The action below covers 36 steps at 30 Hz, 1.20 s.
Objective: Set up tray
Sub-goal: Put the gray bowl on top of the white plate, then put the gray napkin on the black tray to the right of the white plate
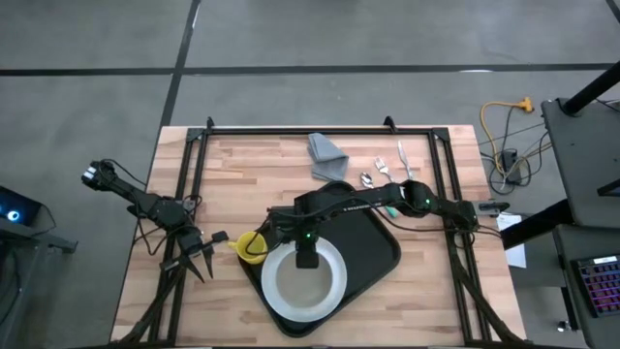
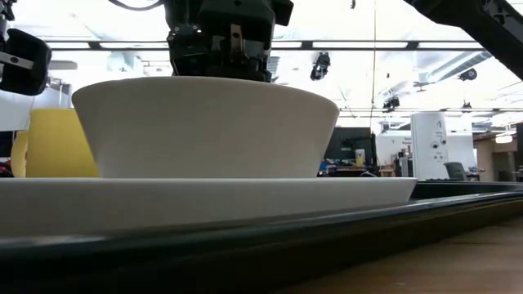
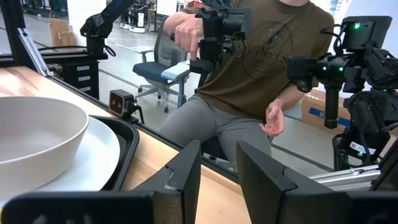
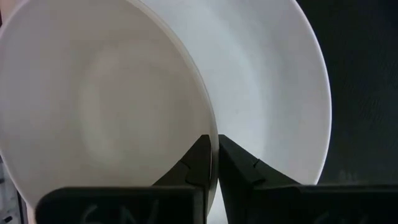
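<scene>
Two dishes, plate (image 1: 329,291) and bowl (image 1: 295,276), already sit on the tray (image 1: 378,242) mid-desk (image 1: 242,170), right pincer (image 4: 214,163) pinching the bowl's rim, left pincer (image 1: 199,260) spread, cutlery (image 1: 383,170) likely remaining.

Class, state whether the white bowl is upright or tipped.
Upright: the bowl sits level on the plate, its rim pinched by the right gripper.
</scene>
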Available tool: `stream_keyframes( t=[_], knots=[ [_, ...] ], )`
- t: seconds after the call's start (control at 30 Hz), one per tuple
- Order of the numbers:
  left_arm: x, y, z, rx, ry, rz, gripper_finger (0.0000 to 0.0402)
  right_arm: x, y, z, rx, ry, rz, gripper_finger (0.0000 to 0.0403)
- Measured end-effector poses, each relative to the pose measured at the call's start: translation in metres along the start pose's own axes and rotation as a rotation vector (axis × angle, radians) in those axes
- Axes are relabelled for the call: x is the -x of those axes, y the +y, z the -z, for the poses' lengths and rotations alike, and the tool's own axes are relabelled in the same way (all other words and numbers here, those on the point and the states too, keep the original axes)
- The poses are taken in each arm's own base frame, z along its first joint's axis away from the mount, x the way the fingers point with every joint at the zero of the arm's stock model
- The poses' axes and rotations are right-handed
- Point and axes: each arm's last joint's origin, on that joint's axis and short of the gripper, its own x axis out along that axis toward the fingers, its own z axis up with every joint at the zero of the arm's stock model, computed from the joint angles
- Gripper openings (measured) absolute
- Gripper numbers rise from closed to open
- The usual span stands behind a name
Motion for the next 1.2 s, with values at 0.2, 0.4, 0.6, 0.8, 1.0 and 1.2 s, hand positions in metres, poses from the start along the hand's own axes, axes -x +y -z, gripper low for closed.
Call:
stream_keyframes(
  t=[0.2,0.4,0.6,0.8,1.0,1.2],
  knots=[
    [0.000,0.000,0.000,0.000,0.000,0.000,0.0088,0.000,0.000,0.000,-0.005,0.000,-0.001,0.0018],
    [0.000,0.000,0.000,0.000,0.000,0.000,0.0088,0.000,0.000,0.001,0.002,0.007,-0.016,0.0022],
    [0.000,0.000,0.000,0.000,0.000,-0.001,0.0088,0.000,0.001,0.001,0.006,0.016,-0.019,0.0058],
    [0.000,0.000,0.000,0.000,-0.001,-0.001,0.0088,0.000,0.000,0.002,0.005,0.017,-0.019,0.0104],
    [0.000,0.000,0.000,0.000,-0.001,-0.001,0.0088,0.003,-0.003,0.002,-0.016,0.020,-0.016,0.0136],
    [0.000,0.000,0.000,0.000,-0.001,-0.002,0.0088,0.013,-0.003,0.004,-0.023,0.023,-0.014,0.0148]
  ],
)
